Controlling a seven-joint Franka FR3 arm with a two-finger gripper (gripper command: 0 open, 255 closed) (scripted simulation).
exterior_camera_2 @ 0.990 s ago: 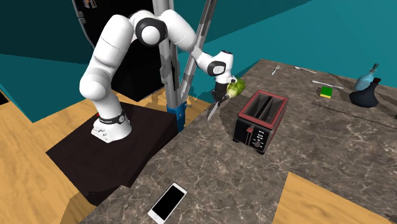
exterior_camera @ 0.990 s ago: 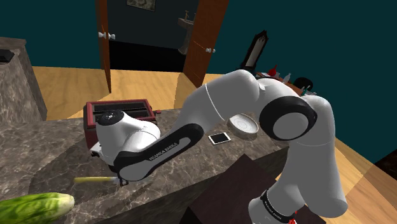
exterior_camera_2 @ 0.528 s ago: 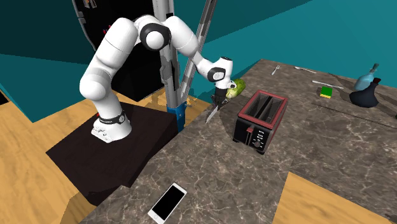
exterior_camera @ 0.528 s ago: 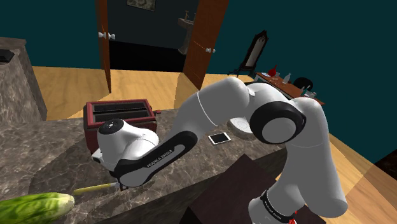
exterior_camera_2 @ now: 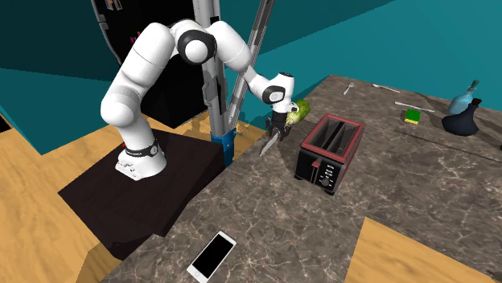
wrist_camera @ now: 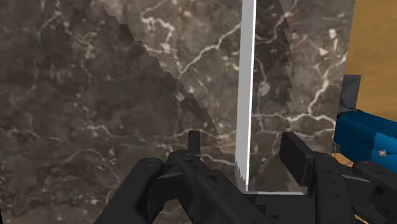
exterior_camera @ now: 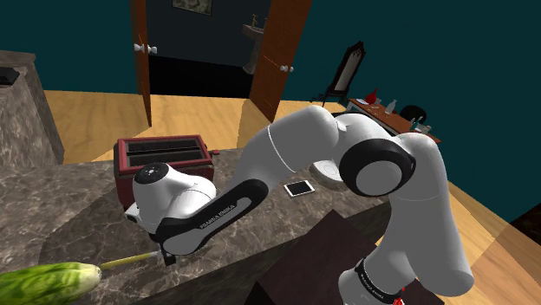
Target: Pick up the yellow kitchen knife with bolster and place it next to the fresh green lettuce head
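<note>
The knife has a yellow handle (exterior_camera: 130,258) and a grey blade (wrist_camera: 245,95). It lies low on the dark marble counter (exterior_camera: 69,208), its handle end close to the green lettuce head (exterior_camera: 48,282) at the shoulder view's lower left. My gripper (wrist_camera: 245,153) is right over the knife, open. The fingers (wrist_camera: 194,147) stand apart on either side of the blade without touching it. In the second exterior view the gripper (exterior_camera_2: 274,134) points down at the blade (exterior_camera_2: 269,145), with the lettuce (exterior_camera_2: 299,111) just behind it.
A red toaster (exterior_camera: 165,152) stands behind the hand on the counter (exterior_camera_2: 418,185). A phone (exterior_camera: 300,188) and a round white dish (exterior_camera: 334,171) lie nearer the stand. The counter edge and a blue block (wrist_camera: 362,137) lie close beside the gripper.
The fingers, shut on the knife in the earlier frames, have parted and let it go. Before that the hand carried the knife down and toward the lettuce.
</note>
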